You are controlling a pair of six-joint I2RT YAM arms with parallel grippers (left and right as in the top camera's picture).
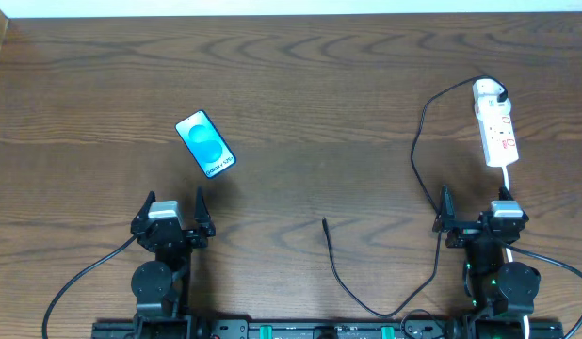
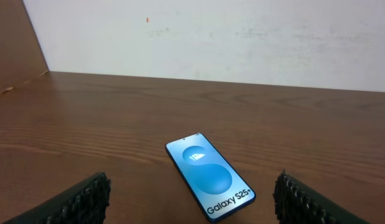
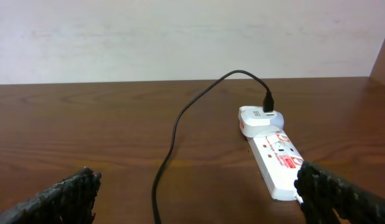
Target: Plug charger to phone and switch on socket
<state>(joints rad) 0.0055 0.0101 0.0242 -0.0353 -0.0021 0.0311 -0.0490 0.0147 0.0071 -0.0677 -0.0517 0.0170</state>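
Where the dark wooden table point(image 1: 300, 85) ends at its far edge, a plain white wall point(image 2: 211, 37) rises. The phone point(image 1: 205, 144) lies screen up left of centre, before the open, empty left gripper point(image 1: 173, 200). The socket point(image 1: 496, 132) lies near the right edge. The charger point(image 1: 418, 141) leaves its white adapter point(image 3: 258, 118), passes beside the open, empty right gripper point(image 1: 476, 200) and loops by the near edge, its tip point(image 1: 325, 222) free.
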